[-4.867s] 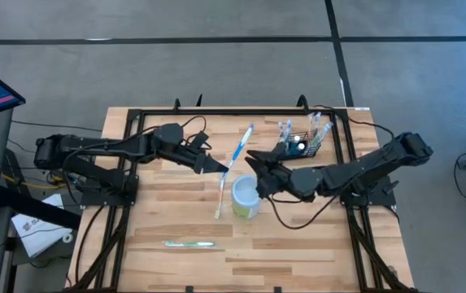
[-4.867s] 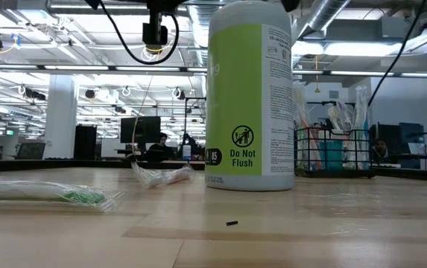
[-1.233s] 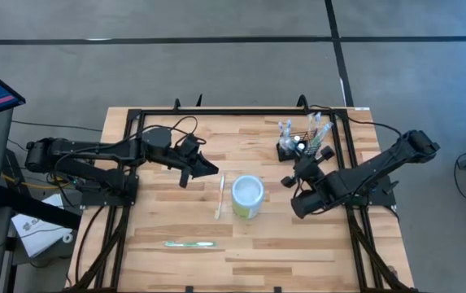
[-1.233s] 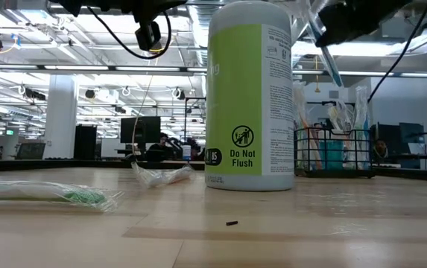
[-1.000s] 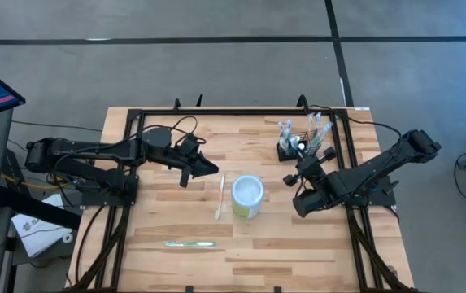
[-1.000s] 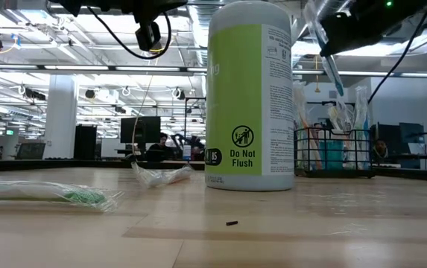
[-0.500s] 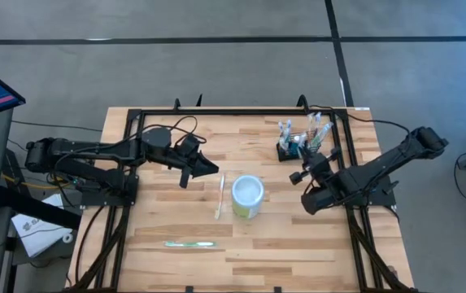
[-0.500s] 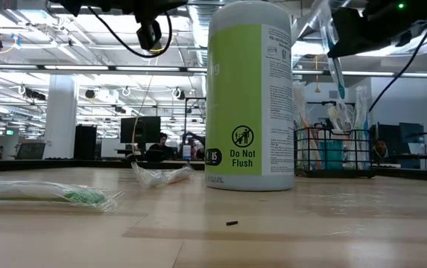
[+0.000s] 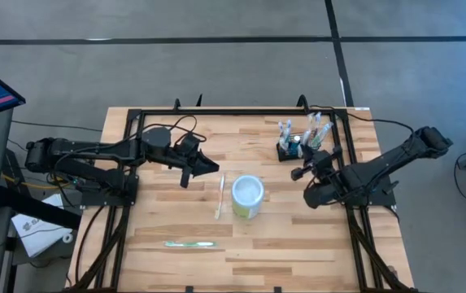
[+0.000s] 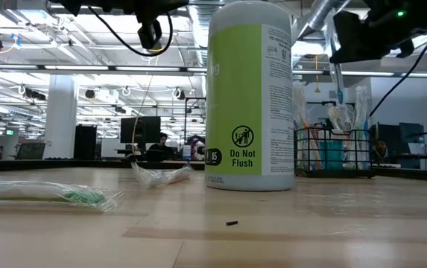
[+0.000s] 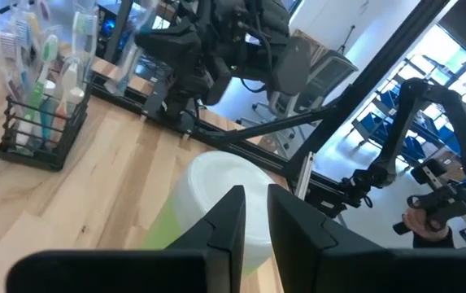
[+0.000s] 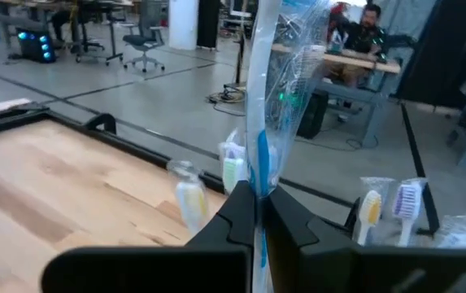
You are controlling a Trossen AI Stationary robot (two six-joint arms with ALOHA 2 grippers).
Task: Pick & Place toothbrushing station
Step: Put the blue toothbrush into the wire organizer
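From the low view, nearest to us, a wrapped toothbrush lies flat on the wooden table, and the tall white-and-green canister blocks much of what stands behind it. Our right gripper is clamped shut on a toothbrush in a clear wrapper, held upright; we cannot make out its bristles through the plastic. From above, that gripper hangs just beside the toothbrushing station, on its near side, apart from it. The station sits by the table's far right corner, against the black frame rail, packed with upright brushes. Our left gripper hovers left of the canister, fingers slightly parted and empty. A loose toothbrush lies between it and the canister. The table's near half is mostly bare boards. Beyond lie grey floor and office desks.
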